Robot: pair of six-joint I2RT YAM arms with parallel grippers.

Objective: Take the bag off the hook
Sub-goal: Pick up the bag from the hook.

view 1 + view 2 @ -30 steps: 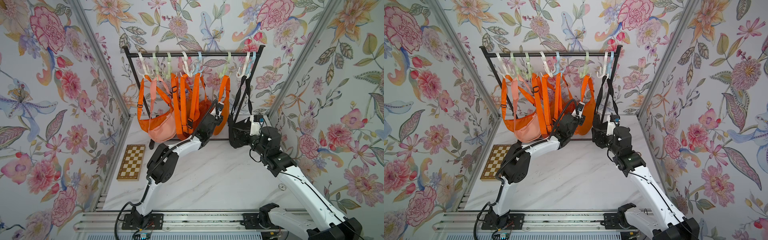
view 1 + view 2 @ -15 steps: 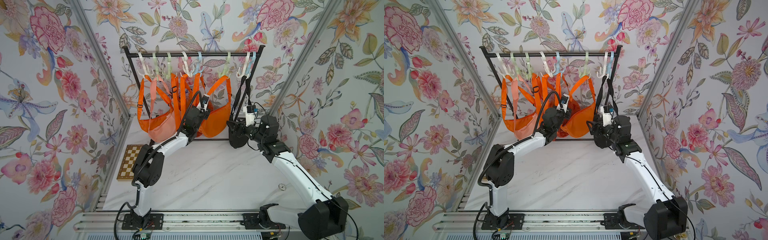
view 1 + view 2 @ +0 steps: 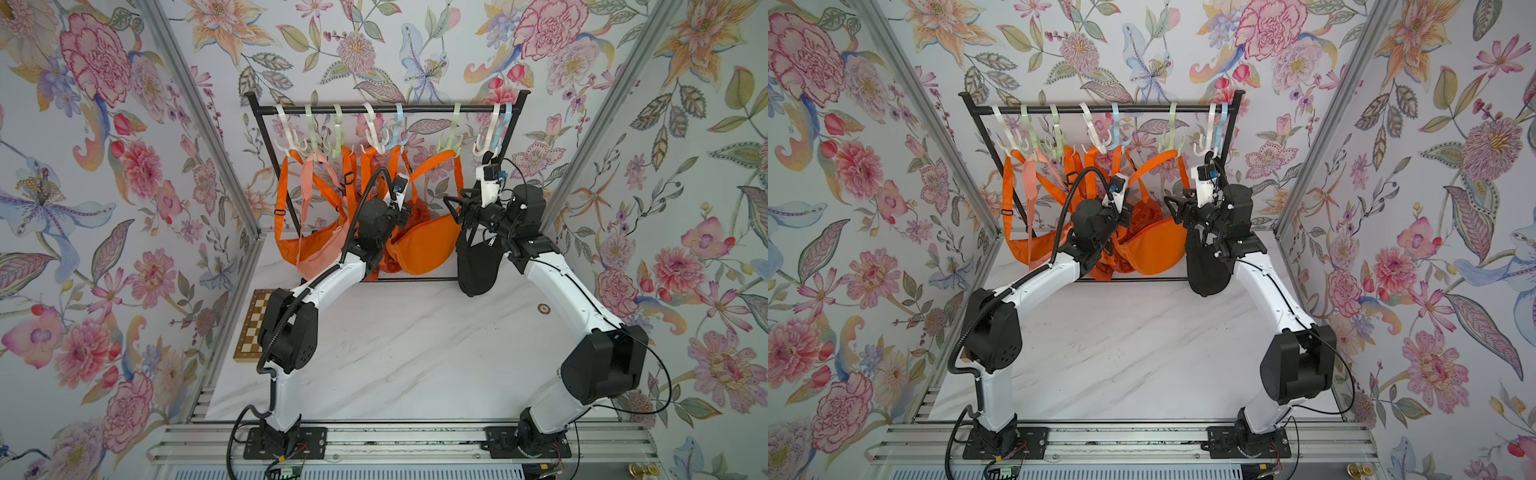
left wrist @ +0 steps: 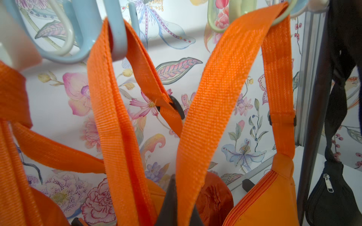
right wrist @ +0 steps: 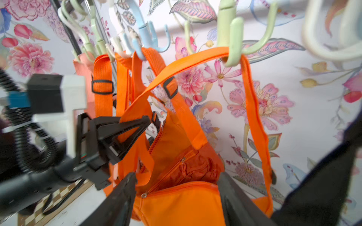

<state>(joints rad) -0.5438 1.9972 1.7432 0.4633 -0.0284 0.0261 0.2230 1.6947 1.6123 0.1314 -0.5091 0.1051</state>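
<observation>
Spotter: Since a second ago our left arm has drawn back toward the middle of the rail, pulling the strap sideways with it. Our right arm has come up beside the pouch.

Logger: Where do we put the bag?

Spotter: We note the orange bag still hanging. Its strap loops over a prong of the pale green hook and slants down to our left gripper, which is clamped shut on the webbing.

Logger: And our other side?

Spotter: Our right gripper stands apart, one finger on either side of the pouch's zip edge. We cannot tell whether it touches. The black bag hangs just beside that arm.

Logger: Progress?

Spotter: We judge the grasp made and the lift-off not yet done. The strap has yet to rise over the prong tip and come clear, so most of the job remains.
</observation>
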